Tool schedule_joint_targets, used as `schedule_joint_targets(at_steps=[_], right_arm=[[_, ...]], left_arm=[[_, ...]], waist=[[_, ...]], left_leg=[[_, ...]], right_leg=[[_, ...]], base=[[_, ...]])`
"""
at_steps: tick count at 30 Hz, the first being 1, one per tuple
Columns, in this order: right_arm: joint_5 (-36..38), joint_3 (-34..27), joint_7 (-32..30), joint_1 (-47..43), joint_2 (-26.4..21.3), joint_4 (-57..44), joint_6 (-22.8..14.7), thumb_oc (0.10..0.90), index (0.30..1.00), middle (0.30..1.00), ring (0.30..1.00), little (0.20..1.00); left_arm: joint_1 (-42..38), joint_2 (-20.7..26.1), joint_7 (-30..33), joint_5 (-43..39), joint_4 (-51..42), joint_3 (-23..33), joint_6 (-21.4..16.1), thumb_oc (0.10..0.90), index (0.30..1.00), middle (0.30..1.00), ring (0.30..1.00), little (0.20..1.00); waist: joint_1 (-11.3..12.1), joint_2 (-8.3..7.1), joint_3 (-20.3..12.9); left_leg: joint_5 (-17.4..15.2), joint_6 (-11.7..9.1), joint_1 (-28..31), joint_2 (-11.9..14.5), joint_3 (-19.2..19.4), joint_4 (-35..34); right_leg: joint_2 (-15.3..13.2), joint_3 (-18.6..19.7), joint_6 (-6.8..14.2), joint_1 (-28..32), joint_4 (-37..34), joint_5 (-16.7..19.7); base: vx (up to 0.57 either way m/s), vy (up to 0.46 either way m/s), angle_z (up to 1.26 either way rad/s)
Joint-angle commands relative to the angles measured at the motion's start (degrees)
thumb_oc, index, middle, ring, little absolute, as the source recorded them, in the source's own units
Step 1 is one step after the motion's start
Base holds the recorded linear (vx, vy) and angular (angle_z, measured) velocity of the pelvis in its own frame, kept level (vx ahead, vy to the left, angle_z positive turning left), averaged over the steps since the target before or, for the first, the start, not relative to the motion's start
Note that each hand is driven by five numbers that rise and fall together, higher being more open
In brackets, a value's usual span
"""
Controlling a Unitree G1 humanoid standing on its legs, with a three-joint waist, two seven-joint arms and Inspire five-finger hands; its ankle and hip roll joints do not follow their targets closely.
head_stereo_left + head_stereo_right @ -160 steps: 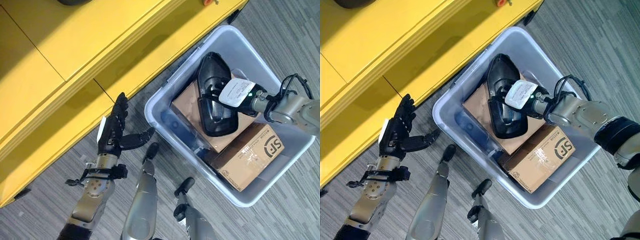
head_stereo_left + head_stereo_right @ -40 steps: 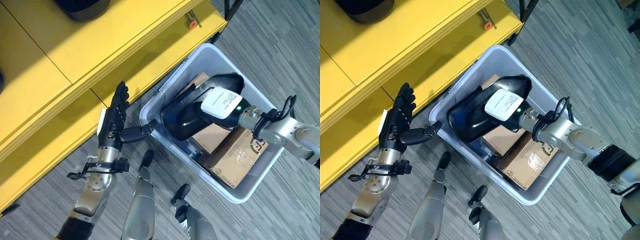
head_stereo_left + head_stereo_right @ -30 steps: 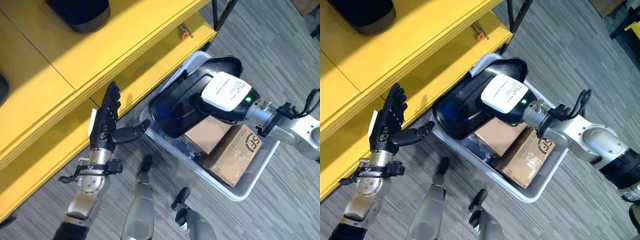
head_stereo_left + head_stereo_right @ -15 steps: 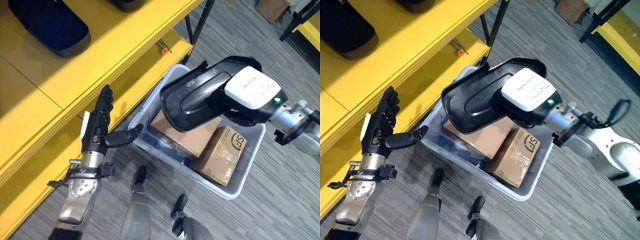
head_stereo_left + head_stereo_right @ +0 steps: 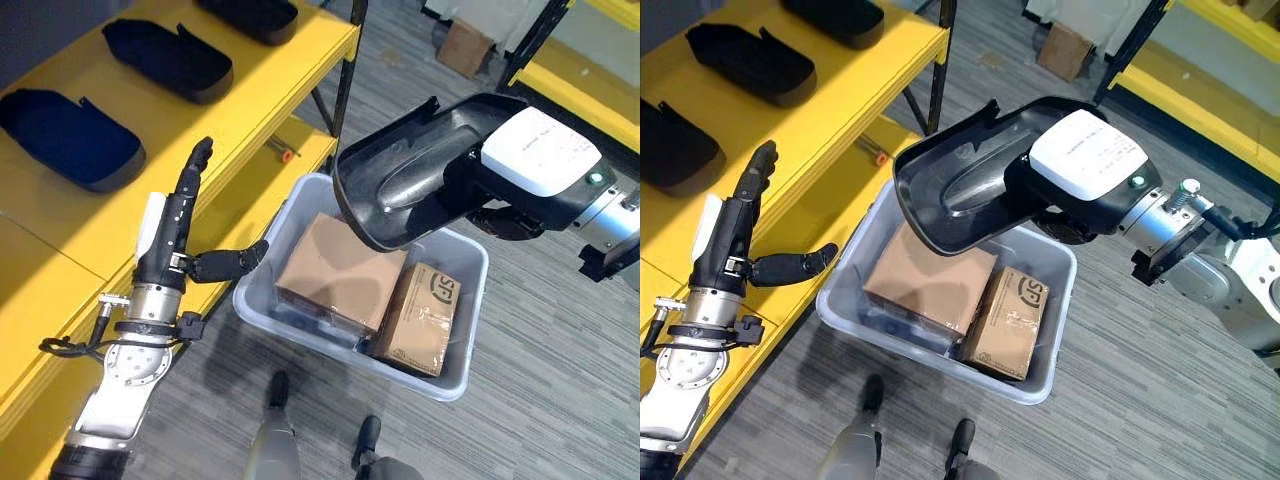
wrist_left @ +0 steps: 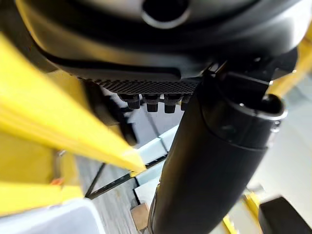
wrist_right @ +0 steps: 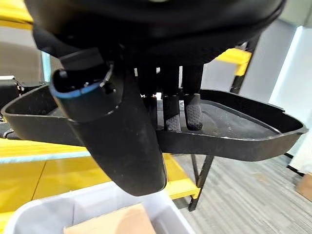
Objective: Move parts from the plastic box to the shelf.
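Moved: the black moulded plastic shell part [image 5: 970,195], which lay inside the box a few seconds ago, is now lifted clear above the translucent grey plastic box [image 5: 845,312], hollow side up.
Right hand [image 7: 168,109]: fingers curl over the part's rim into its hollow with the thumb beneath, gripping it.
Left hand [image 5: 175,235]: fingers straight, thumb out sideways, holding nothing, in front of the shelf edge just beside the box's near corner; much as before.
Box contents: a large plain brown cardboard carton [image 5: 930,275] and a smaller printed carton [image 5: 1008,320] side by side, touching.
Yellow shelf [image 5: 95,225]: three dark shell parts [image 5: 70,137] already lie in a row on the upper board, apart from each other.
Shelf post: a black upright post [image 5: 345,70] stands at the shelf's far end.
Open room: bare yellow board near the left hand; grey carpet [image 5: 1120,400] around the box.
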Motion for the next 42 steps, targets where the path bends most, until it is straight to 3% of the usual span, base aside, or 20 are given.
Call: schedule_joint_targets(at_steps=[1, 2, 10, 18, 26, 42], right_arm=[[6.4, 4.0, -5.0, -4.2, 1.4, 4.1, 0.1, 0.4, 0.3, 0.3, 0.3, 0.3], [6.9, 5.1, -5.3, -5.1, 1.3, 4.7, -0.2, 0.4, 0.3, 0.3, 0.3, 0.3], [7.2, 11.5, -5.8, -10.7, 0.5, 6.1, -0.9, 0.4, 0.3, 0.3, 0.3, 0.3], [7.7, 14.7, -6.5, -14.3, 0.6, 7.2, -1.5, 0.4, 0.3, 0.3, 0.3, 0.3], [6.7, 17.3, -8.1, -17.1, 2.2, 8.3, -1.8, 0.4, 0.3, 0.3, 0.3, 0.3], [6.4, 17.8, -9.5, -19.0, 4.5, 8.8, -1.4, 0.4, 0.3, 0.3, 0.3, 0.3]], left_arm=[[-4.8, 10.2, 6.3, 12.0, -2.2, -3.6, -7.5, 0.9, 1.0, 1.0, 1.0, 1.0], [-6.3, 13.4, 7.2, 15.9, -2.3, -4.8, -7.7, 0.9, 1.0, 1.0, 1.0, 1.0], [-14.4, 24.1, 10.5, 30.6, -4.7, -10.9, -7.6, 0.9, 1.0, 1.0, 1.0, 1.0], [-23.5, 28.5, 13.2, 40.5, -6.2, -19.2, -7.6, 0.9, 1.0, 1.0, 1.0, 1.0], [-33.6, 29.2, 14.1, 45.7, -7.1, -30.5, -7.9, 0.9, 1.0, 1.0, 1.0, 1.0], [-30.9, 25.0, 14.7, 47.5, -5.3, -30.9, -7.0, 0.9, 1.0, 1.0, 1.0, 1.0]], waist=[[-1.8, -2.37, -14.3], [-2.2, -2.24, -14.6], [-3.2, -2.11, -15.2], [-4.3, -1.77, -15.8], [-4.8, -1.57, -16.1], [-4.9, -1.95, -15.8]], left_leg=[[0.5, -2.4, 0.0, 3.4, 1.5, -4.0], [0.5, -2.6, 0.4, 3.8, 1.7, -3.9], [0.1, -3.0, 2.2, 4.9, 2.7, -3.8], [0.3, -3.1, 2.8, 5.4, 2.8, -3.8], [0.2, -3.2, 3.2, 5.7, 2.8, -3.8], [-0.1, -3.2, 3.4, 5.9, 2.7, -3.2]], right_leg=[[1.6, 0.0, 2.4, 11.0, -0.1, -1.8], [1.8, 0.4, 2.3, 11.1, -0.1, -2.1], [2.3, 1.4, 2.0, 11.9, 0.1, -2.7], [2.7, 2.0, 1.6, 12.2, 0.3, -3.5], [3.1, 1.9, 1.3, 12.6, 0.1, -4.5], [3.4, 2.1, 0.7, 13.3, 0.3, -5.6]], base=[[0.02, -0.011, -0.1], [0.0, -0.003, -0.11], [0.01, -0.007, -0.1], [0.01, 0.002, -0.04], [0.0, 0.0, 0.0], [0.0, 0.0, 0.0]])
